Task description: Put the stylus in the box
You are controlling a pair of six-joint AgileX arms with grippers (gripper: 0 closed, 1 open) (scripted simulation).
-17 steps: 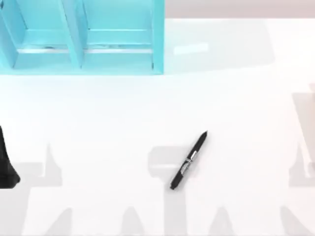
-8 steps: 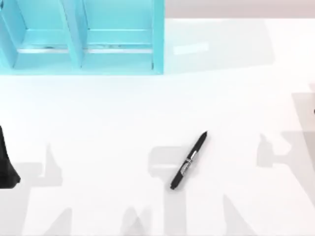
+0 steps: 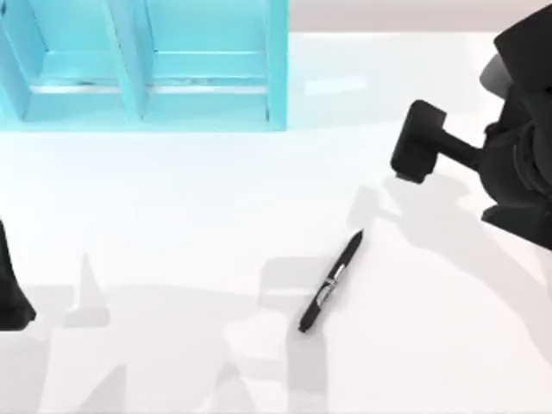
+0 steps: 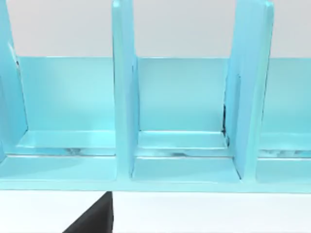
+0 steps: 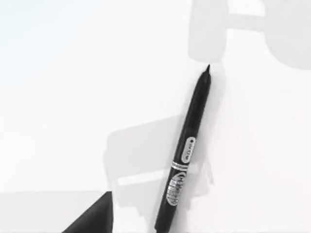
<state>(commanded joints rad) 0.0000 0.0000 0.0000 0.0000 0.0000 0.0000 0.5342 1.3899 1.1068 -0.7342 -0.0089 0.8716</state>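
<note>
The stylus (image 3: 331, 281) lies flat on the white table (image 3: 172, 216), a little right of the middle in the top view, slanted so that its pointed tip aims up and to the right. In the right wrist view the stylus (image 5: 186, 153) carries a small white label and a silver-grey band with printed marks at mid-body; the writing is too small to read.

The box (image 3: 276, 69) stands at the table's upper left, open-topped, with dividers splitting it into compartments. The left wrist view looks straight at the box (image 4: 124, 97), where two upright dividers separate three compartments, all turquoise-blue. Nothing lies on the table between the stylus and the box.

The right gripper (image 3: 417, 142) hangs over the table's right side, up and to the right of the stylus tip, near it but clearly apart and not touching. Whether its fingers are open or closed cannot be told. Its shadow falls on the table just beside the tip.

The left arm (image 3: 10, 289) sits at the table's left edge, well apart from the stylus; the state of its gripper cannot be told either.
</note>
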